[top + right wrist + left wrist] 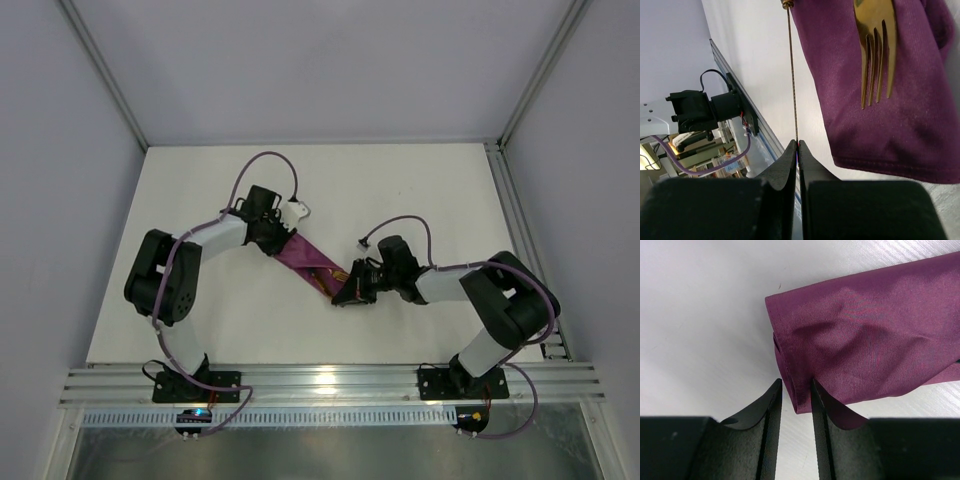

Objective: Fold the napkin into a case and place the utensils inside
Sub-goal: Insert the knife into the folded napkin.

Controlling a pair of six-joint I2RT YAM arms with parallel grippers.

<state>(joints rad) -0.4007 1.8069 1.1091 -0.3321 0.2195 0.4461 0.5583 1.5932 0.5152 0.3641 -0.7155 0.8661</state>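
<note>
Honestly floppy napkin (875, 335), best pinched by folded corner where left gripper (796, 395) sits partly open; right gripper (798, 146) clamped on thin stiff knife (792, 75).

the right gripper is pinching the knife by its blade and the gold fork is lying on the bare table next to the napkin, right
Not quite. The right gripper does pinch the thin knife edge-on, but the gold fork lies on the purple napkin, not on the bare table. The right wrist view shows its tines over the cloth.
</note>
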